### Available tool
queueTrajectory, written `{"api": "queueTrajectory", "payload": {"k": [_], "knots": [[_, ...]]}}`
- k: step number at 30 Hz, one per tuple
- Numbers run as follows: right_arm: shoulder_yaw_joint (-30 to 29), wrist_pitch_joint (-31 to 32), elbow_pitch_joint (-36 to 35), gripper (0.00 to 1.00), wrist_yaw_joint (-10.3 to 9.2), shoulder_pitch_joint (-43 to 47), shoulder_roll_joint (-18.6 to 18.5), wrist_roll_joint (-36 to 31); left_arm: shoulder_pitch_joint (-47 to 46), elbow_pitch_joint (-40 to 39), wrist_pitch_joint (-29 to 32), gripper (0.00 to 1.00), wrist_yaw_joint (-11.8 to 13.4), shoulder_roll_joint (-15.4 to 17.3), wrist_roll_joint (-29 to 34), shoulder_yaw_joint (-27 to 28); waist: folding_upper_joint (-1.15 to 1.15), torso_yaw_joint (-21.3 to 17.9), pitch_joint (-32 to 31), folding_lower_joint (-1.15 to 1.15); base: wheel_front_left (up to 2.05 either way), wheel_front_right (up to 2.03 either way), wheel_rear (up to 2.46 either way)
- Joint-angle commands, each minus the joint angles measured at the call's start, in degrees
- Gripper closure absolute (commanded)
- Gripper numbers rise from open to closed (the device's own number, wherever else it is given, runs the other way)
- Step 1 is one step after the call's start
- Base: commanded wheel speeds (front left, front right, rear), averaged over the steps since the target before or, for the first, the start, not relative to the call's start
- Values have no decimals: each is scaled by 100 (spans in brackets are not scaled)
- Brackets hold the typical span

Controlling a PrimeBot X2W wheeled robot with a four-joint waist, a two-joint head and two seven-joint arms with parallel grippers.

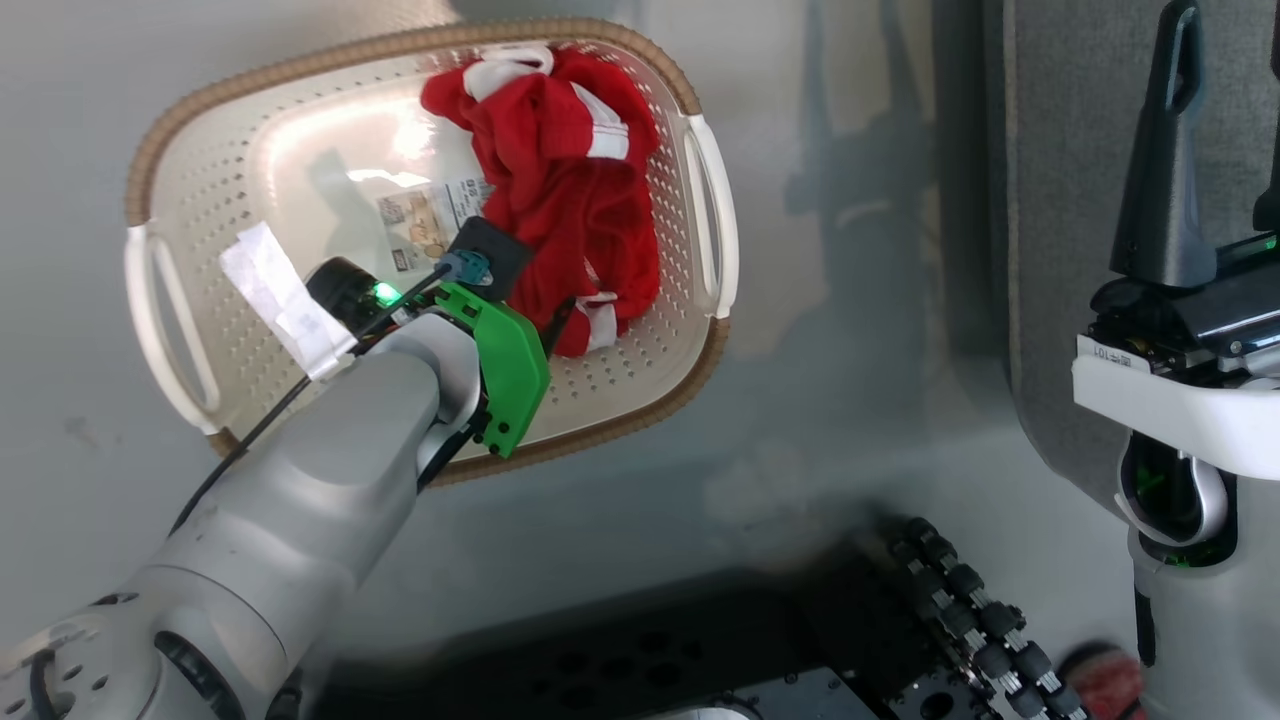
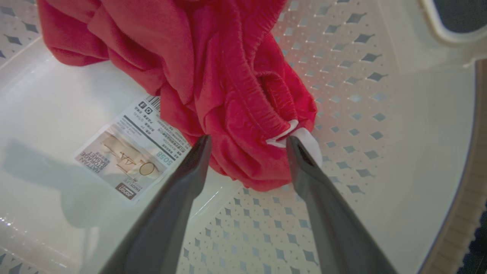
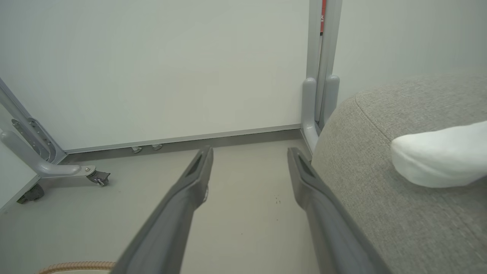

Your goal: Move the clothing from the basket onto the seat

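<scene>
Step in hand: a later pick. The red clothing (image 1: 565,190) lies inside the basket (image 1: 300,62), heaped along its right side from the far edge towards the near right corner. A white piece is on the seat (image 3: 380,198).

Left gripper (image 2: 248,140): fingers apart, their tips either side of the nearest red fold. Nothing is clamped.

Right gripper (image 3: 250,153): fingers apart, empty, hanging beside the seat's rounded edge.

Next move, as judged: close on the fold, lift clear of the basket's rim, then carry right to the seat. A trailing garment could snag on the rim.

Views compared: the left wrist view gives the tips against the fabric and the label (image 2: 133,160) on the basket's bottom. In the head view the forearm covers that contact, though basket and seat show well apart.
</scene>
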Motion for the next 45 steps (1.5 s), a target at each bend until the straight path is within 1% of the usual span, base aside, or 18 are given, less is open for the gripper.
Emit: {"api": "queueTrajectory", "payload": {"k": [1, 4, 9, 15, 17, 18, 19, 24, 26, 31, 34, 37, 38, 42, 45], "knots": [[11, -13, -66, 0, -6, -108, -6, 41, -152, 63, -10, 0, 4, 87, -73, -53, 0, -252, 360, -1, 0, 0, 0], [94, -13, -128, 0, -6, -116, -6, -3, -242, 183, 18, 0, 3, 120, -81, -129, 0, -288, 443, -1, 0, 0, 0], [281, -13, -207, 0, -6, -116, -8, -119, -299, 344, -106, 0, 3, 60, -127, -200, 0, -338, 558, -1, 0, 0, 0], [320, -13, -210, 0, -6, -30, -6, -157, -356, 275, -263, 0, 3, 20, -259, -228, 0, -365, 647, -1, 0, 0, 0], [356, -13, -224, 0, -6, -12, -7, -199, -364, 261, -342, 0, 3, 8, -190, -235, 0, -368, 650, -1, 0, 0, 0], [379, -13, -229, 0, -6, -5, -7, -218, -356, 267, -377, 66, 3, 9, -151, -238, 0, -373, 646, -1, 0, 0, 0], [409, -13, -234, 0, -6, 3, -7, -249, -346, 287, -425, 100, 3, 12, -119, -240, 0, -383, 639, -1, 0, 0, 0], [406, -13, -225, 0, -6, -23, -7, -308, -269, 397, -588, 100, 3, -31, 24, -243, 0, -403, 594, -1, 0, 0, 0], [366, -13, -185, 0, -6, -66, -7, -341, -262, 437, -765, 100, 3, -82, 94, -243, 0, -354, 529, -1, 0, 0, 0], [364, -13, -75, 0, -6, -127, -7, -300, -45, 637, -1178, 100, 3, -206, 214, -242, 0, -215, 97, -1, 0, 0, 0], [394, -13, -6, 0, -6, -125, -9, -284, 7, 729, -1295, 100, 3, -267, 361, -237, 0, -130, -232, -1, 0, 0, 0], [387, -13, 111, 0, -6, -10, -10, -293, 131, 426, -1316, 100, 155, -280, 494, 94, 0, 20, -647, -1, 0, 0, 0], [382, -13, 165, 0, -6, 43, -9, -303, 250, 283, -1312, 100, 248, -245, 557, 262, 0, 93, -818, -1, 0, 0, 0], [422, -12, 353, 0, -6, 225, -12, -298, 741, -347, -1304, 100, 527, -137, 967, 876, 0, 310, -1540, -1, 0, 0, 0], [477, -13, 502, 0, -6, 425, -12, -269, 1237, -776, -1304, 100, 640, -97, 1318, 1314, 0, 436, -2110, -1, 0, 0, 0]]}}
